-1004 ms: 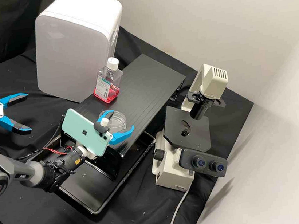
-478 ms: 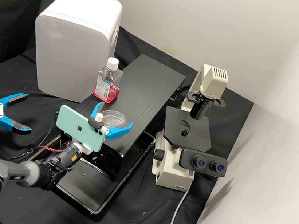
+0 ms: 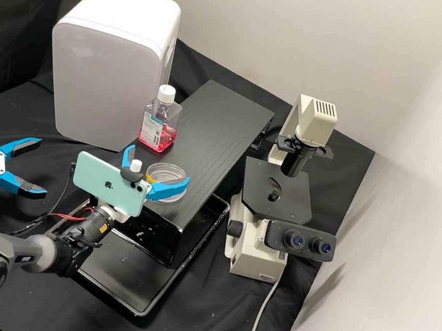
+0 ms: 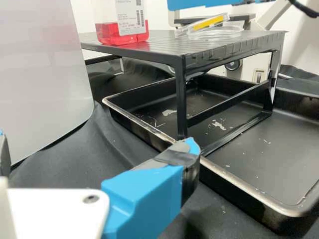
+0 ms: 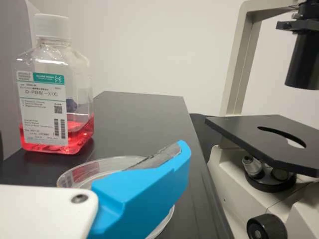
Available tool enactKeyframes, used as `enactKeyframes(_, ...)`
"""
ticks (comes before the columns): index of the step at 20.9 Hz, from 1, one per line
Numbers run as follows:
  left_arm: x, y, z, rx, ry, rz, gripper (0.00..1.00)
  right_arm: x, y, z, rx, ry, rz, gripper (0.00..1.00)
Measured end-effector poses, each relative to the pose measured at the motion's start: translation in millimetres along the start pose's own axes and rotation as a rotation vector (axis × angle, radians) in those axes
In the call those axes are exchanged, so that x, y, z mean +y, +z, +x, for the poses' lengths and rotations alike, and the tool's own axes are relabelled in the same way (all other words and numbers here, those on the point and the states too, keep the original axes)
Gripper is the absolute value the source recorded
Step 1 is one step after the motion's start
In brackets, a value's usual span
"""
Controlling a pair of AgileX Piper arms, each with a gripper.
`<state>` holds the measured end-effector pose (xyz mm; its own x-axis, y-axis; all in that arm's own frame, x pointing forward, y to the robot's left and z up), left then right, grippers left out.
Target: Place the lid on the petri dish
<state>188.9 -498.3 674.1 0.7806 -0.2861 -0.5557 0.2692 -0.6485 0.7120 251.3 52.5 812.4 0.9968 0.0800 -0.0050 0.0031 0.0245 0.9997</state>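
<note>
Left wrist view: lid (image 4: 201, 24) tilted on petri dish (image 4: 222, 33) w/ right gripper (image 3: 160, 162) spread.

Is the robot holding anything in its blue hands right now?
No. Both hands are open: the right hand straddles the petri dish ungripped, the left hand is empty.

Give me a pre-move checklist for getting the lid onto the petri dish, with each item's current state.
1. Fingers of the right tool spread: ok, wide apart by the clear round petri dish.
2. Dish resting on the black ribbed shelf: ok.
3. Flat seating of the clear lid: not ok, it looks tilted over the dish in the left wrist view.
4. Gap between the clear flask of red liquid and the right tool: ok.
5. Position of the left tool: ok, open, well off the shelf.
</note>
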Motion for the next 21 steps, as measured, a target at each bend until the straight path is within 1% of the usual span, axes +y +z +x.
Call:
enactKeyframes(1, 0.0, 0.0, 0.0, 0.000, 0.000, 0.000, 1.00, -1.4, 1.4, 0.6, -0.006, -0.005, -0.005, 1.00)
enactKeyframes(5, 0.0, 0.0, 0.0, 0.003, 0.001, -0.002, 1.00, -6.1, 7.0, 2.8, -0.033, -0.020, -0.007, 1.00)
enactKeyframes(7, 0.0, 0.0, 0.0, 0.003, 0.001, -0.002, 1.00, -8.3, 9.0, 3.7, -0.041, -0.028, -0.008, 1.00)
enactKeyframes(10, 0.0, 0.0, 0.0, 0.003, 0.001, -0.002, 1.00, -8.9, 9.5, 3.9, -0.043, -0.030, -0.010, 1.00)
enactKeyframes(17, 0.0, 0.0, 0.0, 0.003, 0.001, -0.002, 1.00, -7.2, 7.8, 6.1, -0.035, -0.023, -0.017, 1.00)
enactKeyframes(19, 0.0, 0.0, 0.0, 0.003, 0.001, -0.002, 1.00, -7.2, 7.8, 6.1, -0.035, -0.023, -0.028, 1.00)
enactKeyframes(21, -0.2, -0.1, 0.1, 0.004, 0.000, -0.002, 1.00, -7.1, 7.7, 6.7, -0.035, -0.023, -0.030, 1.00)
